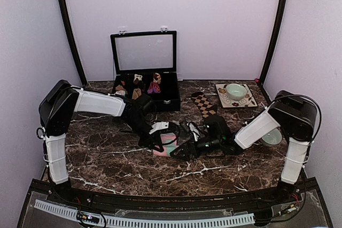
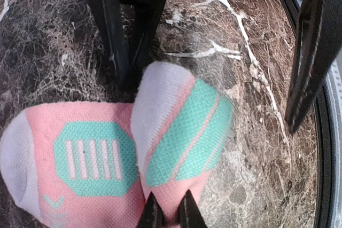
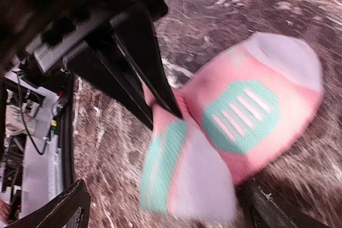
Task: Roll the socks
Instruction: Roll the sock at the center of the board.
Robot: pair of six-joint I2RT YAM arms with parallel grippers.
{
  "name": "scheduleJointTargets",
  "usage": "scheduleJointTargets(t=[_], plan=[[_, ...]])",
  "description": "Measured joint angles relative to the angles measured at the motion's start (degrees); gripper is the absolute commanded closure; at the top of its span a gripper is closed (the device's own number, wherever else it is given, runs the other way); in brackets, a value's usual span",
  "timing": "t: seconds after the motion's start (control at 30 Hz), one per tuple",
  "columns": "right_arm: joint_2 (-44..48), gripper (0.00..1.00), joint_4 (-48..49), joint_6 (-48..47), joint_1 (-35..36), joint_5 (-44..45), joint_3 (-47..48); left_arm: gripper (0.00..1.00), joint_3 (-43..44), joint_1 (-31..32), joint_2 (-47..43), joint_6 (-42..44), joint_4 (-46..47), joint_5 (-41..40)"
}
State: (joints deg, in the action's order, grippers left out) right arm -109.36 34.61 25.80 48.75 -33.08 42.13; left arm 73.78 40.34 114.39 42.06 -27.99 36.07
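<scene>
My left end effector (image 2: pixel 170 213) is shut on the pink sock (image 2: pixel 80 158), its two dark tips pinched together on the sock's near edge, where a white and mint end (image 2: pixel 181 132) is folded up over the pink body. I judge this pinch is there to keep that first fold from springing flat.

My right end effector (image 2: pixel 208 100) stands wide apart, one dark finger on each side of the folded end. It grips nothing, and I cannot tell whether either finger brushes the cloth. I read it as straddling the fold, ready to take the next turn of the roll.

The pink sock lies near the middle of the dark marbled desk (image 1: pixel 107 158), between my two arms and only partly folded. The brown sock with tan diamond checks (image 1: pixel 204 104) lies flat further back, apart from both end effectors and not yet rolled. To its left, against the wall, an open black box (image 1: pixel 144 68) holds small bundles.
</scene>
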Motion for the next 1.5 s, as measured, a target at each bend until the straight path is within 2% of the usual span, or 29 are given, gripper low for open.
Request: scheduleJointTargets(t=[0.17, 0.37, 0.53, 0.63, 0.77, 0.93, 1.1, 1.5], plan=[[6.8, 0.01, 2.3, -1.8, 0.0, 9.5, -8.1, 1.0, 3.3, -0.9, 2.7, -0.8, -4.0, 2.4], [23.5, 0.01, 4.0, -3.6, -0.2, 24.5, -23.8, 1.0, 10.6, -3.1, 8.7, -1.7, -12.3, 8.3], [27.9, 0.01, 15.2, -0.6, -4.2, 27.4, -29.2, 1.0, 14.5, -4.2, 12.3, -1.8, -17.4, 12.2], [25.2, 0.01, 13.4, -5.8, -5.2, 24.1, -24.7, 1.0, 17.2, -4.7, 14.7, -1.8, -20.7, 14.1], [23.1, 0.19, 11.6, -18.6, -1.5, 19.8, -20.1, 1.0, 19.2, -5.3, 16.6, -2.4, -23.4, 15.6], [22.4, 0.3, 10.4, -33.2, 3.3, 15.8, -20.1, 1.0, 21.9, -6.5, 19.1, -3.6, -26.8, 17.7], [17.3, 0.36, 5.6, -44.9, 8.1, 14.6, -13.2, 1.0, 24.0, -6.8, 21.0, -4.5, -29.4, 19.0], [4.7, 0.42, -5.4, -60.3, 9.2, 12.9, 3.3, 1.0, 24.4, -6.8, 21.3, -5.3, -30.1, 18.8]])
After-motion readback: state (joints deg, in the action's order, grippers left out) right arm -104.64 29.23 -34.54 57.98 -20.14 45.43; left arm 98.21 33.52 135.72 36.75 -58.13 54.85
